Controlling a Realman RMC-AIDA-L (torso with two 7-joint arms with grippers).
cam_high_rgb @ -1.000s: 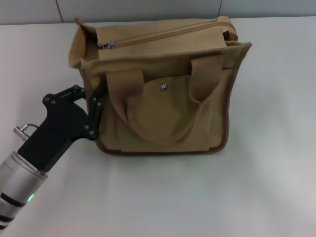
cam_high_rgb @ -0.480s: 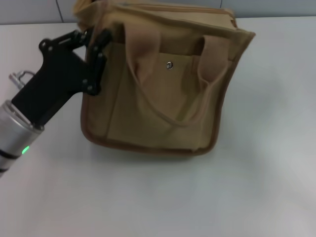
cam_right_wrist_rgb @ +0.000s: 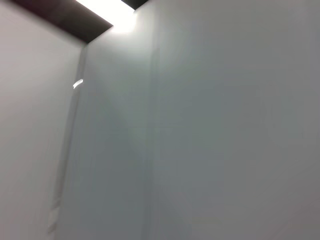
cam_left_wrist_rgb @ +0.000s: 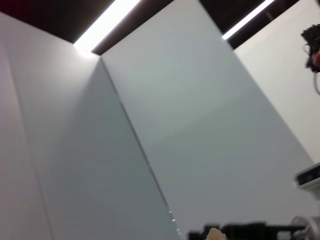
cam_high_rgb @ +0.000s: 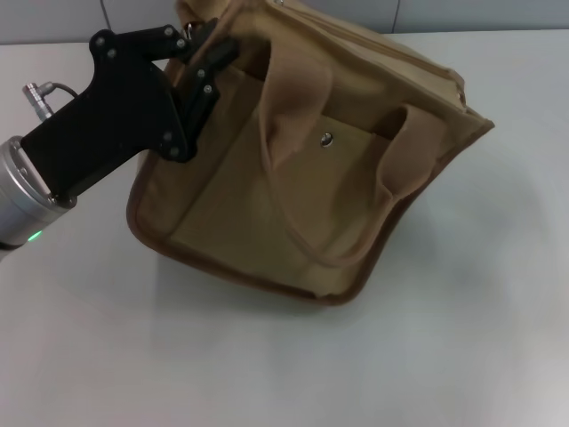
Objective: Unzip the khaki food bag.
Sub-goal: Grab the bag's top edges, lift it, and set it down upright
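The khaki food bag point(cam_high_rgb: 267, 213) fills the middle of the head view. It is tilted, with its left end raised off the white table point(cam_high_rgb: 462, 347) and its right lower corner down. Its front pocket with the silver snap point(cam_high_rgb: 328, 138) faces me, and a wide webbing handle point(cam_high_rgb: 293, 89) droops over the front. My left gripper point(cam_high_rgb: 210, 52) is shut on the bag's upper left corner and holds it up. The top zipper is partly visible along the bag's upper edge. The left wrist view shows only a tan scrap of the bag point(cam_left_wrist_rgb: 215, 234) at its edge. My right gripper is out of view.
A grey wall point(cam_high_rgb: 71, 18) runs behind the table's far edge. Bare white tabletop lies in front of and to the right of the bag. Both wrist views show walls and ceiling lights point(cam_left_wrist_rgb: 105, 22).
My left gripper has risen and moved toward the far side with the bag's left corner. The bag has tipped from lying flat to tilted, and its zipper is still partly in sight.
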